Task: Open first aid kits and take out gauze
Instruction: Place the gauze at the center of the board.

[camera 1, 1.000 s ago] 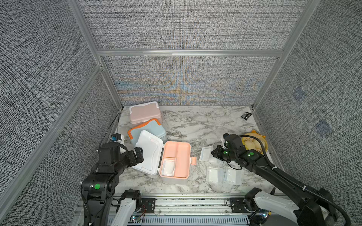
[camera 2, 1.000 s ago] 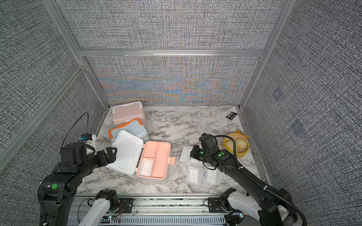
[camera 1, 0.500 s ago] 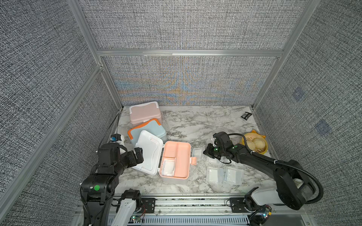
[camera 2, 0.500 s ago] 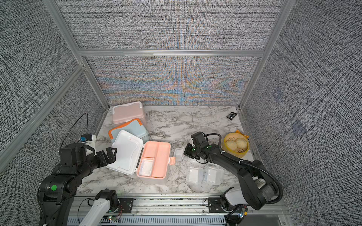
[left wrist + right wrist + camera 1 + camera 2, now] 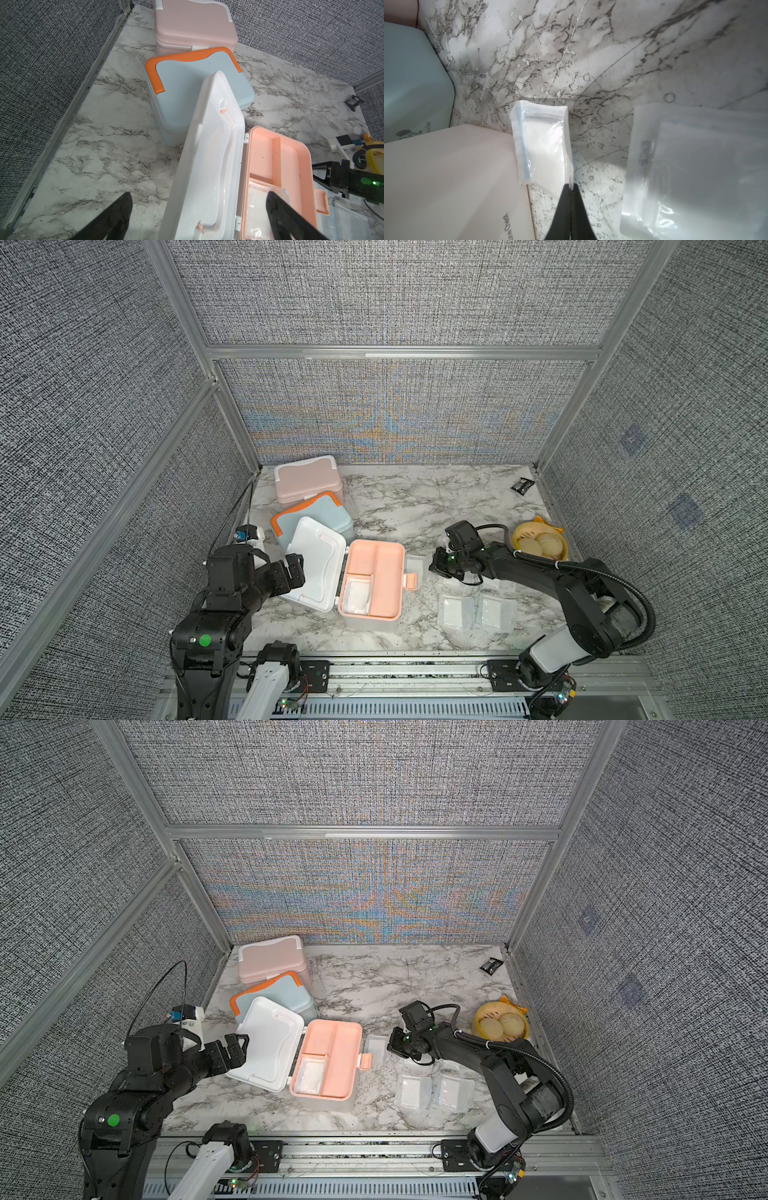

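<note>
Three first aid kits are sitting on the marble table (image 5: 436, 506): the pink-and-white kit (image 5: 308, 477) and the blue-and-orange kit (image 5: 316, 517) are lying closed, while the white-and-peach kit (image 5: 376, 585) is lying open, its white lid (image 5: 318, 564) swung flat toward the left gripper (image 5: 296, 570). That gripper is hovering with its jaws spread wide, straddling the lid's edge in the left wrist view without clamping it. Inside the peach tray, one gauze packet (image 5: 356, 596) is resting in the small compartment; the long compartment beside it is showing only bare plastic. The right gripper (image 5: 571, 190) is pinching the edge of a gauze packet (image 5: 544, 143) between tightly closed jaws, just beyond the open kit's latch side. Two more gauze packets (image 5: 478, 611) are lying side by side on the table, near those jaws. A yellow basket (image 5: 539, 548) is holding round buns behind the right arm.
</note>
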`<control>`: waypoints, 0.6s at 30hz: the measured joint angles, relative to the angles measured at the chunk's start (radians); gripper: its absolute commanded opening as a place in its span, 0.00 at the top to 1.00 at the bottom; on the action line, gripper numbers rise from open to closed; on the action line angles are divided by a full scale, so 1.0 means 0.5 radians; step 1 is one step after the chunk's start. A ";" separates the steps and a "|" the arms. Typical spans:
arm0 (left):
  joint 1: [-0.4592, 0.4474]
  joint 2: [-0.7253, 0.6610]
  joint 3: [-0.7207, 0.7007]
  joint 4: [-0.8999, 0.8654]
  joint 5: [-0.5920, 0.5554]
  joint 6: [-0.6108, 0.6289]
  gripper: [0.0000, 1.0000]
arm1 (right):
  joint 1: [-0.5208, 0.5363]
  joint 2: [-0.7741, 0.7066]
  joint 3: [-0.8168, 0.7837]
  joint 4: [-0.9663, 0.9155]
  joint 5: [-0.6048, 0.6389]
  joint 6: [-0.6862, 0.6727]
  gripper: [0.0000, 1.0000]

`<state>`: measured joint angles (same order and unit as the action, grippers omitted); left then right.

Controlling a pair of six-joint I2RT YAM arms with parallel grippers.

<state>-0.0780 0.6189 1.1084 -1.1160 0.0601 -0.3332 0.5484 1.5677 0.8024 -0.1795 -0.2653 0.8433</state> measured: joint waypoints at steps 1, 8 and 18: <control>0.000 -0.002 0.003 0.000 0.008 0.000 0.01 | 0.000 0.007 0.006 -0.008 0.002 -0.006 1.00; 0.000 -0.005 0.049 -0.001 0.090 -0.016 0.01 | -0.009 0.011 0.020 -0.051 0.052 -0.039 1.00; 0.000 -0.002 0.050 0.007 0.257 -0.039 0.01 | -0.022 -0.043 0.037 -0.114 0.069 -0.085 0.71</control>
<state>-0.0780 0.6182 1.1332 -1.1126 0.1886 -0.3527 0.5373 1.5463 0.8211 -0.2363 -0.2310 0.8009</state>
